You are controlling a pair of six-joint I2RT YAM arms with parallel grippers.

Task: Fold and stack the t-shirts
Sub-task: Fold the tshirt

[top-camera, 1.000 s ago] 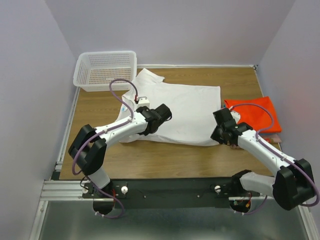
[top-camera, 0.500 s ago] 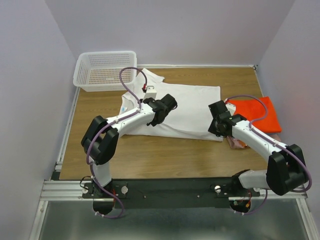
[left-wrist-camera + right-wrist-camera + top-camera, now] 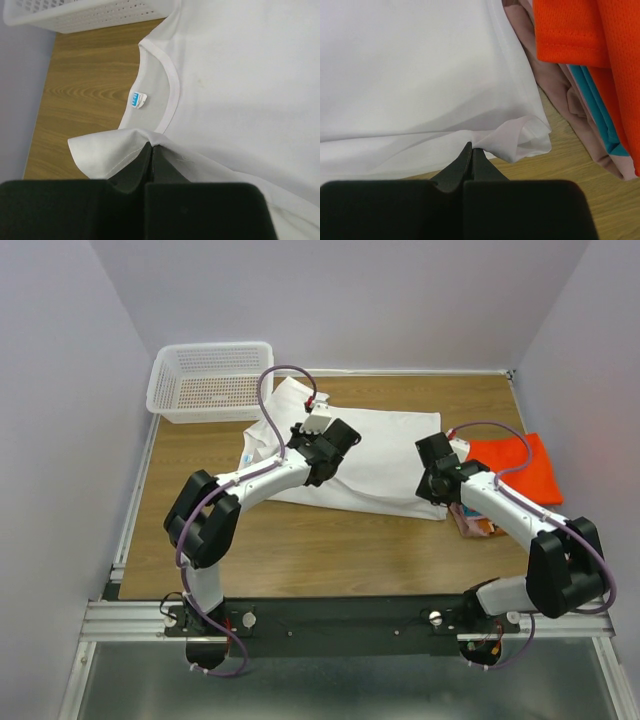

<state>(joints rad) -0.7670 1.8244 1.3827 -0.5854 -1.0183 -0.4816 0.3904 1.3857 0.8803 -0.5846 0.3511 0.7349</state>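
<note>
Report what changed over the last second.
The left gripper and right gripper, each pinching the near edge of the white t-shirt, carried it toward the far side, folding the shirt over. Both grips held; the mesh basket and orange-red shirt stayed put.

The t-shirt (image 3: pixel 390 455) is white, folded tees (image 3: pixel 570 30) orange-red, teal, pink; basket (image 3: pixel 210 390) white mesh

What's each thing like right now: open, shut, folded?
white shirt: partly folded, pinched at two spots.
orange shirt: folded, top of pile.
pink shirt: folded, lower in pile.
basket: upright, looks empty.
left fingers: shut on white shirt.
right fingers: shut on white shirt.
</note>
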